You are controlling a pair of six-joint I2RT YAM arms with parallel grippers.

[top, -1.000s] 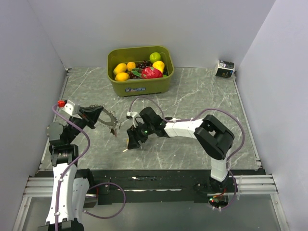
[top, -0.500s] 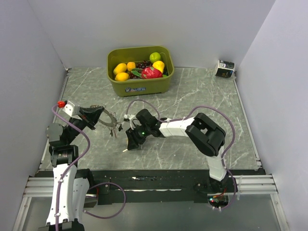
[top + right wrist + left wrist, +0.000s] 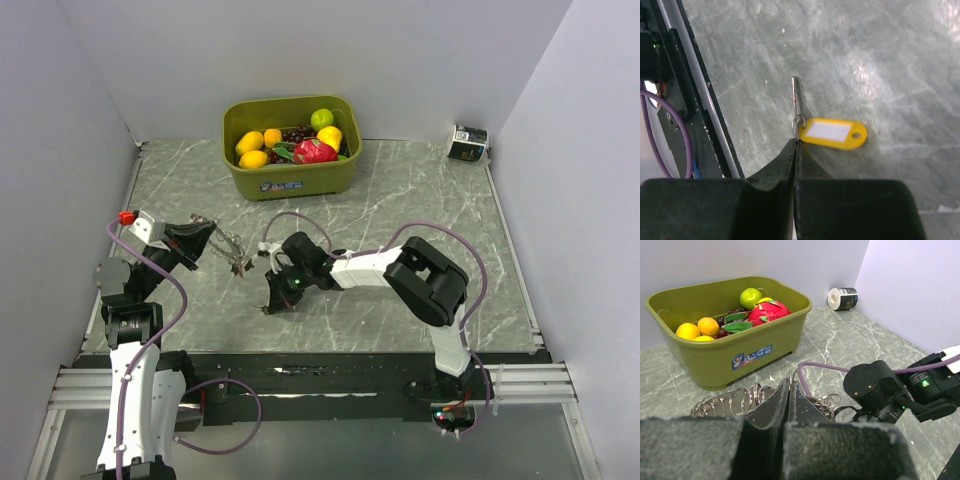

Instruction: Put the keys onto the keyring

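My left gripper [image 3: 208, 236] [image 3: 789, 382] is shut on the thin wire of the keyring [image 3: 232, 252], a big loop strung with several small silver rings [image 3: 735, 399], held above the table's left side. My right gripper [image 3: 274, 303] [image 3: 795, 141] points down at the table just right of it. Its jaws are closed on the small ring of one of the keys, which has a thin metal shaft [image 3: 796, 95] and a yellow plastic tag [image 3: 834, 132] with a white label. In the top view the right gripper hides that key. No other keys show.
A green basket [image 3: 290, 178] [image 3: 765, 347] of fruit stands at the back middle. A small black-and-white roll [image 3: 467, 143] [image 3: 842, 298] lies in the back right corner. A purple cable [image 3: 830, 367] loops over the right arm. White walls close in the marble table.
My right gripper has gone from open to shut, closing on the yellow-tagged key and moving slightly down. My left gripper has stayed nearly still with the keyring.
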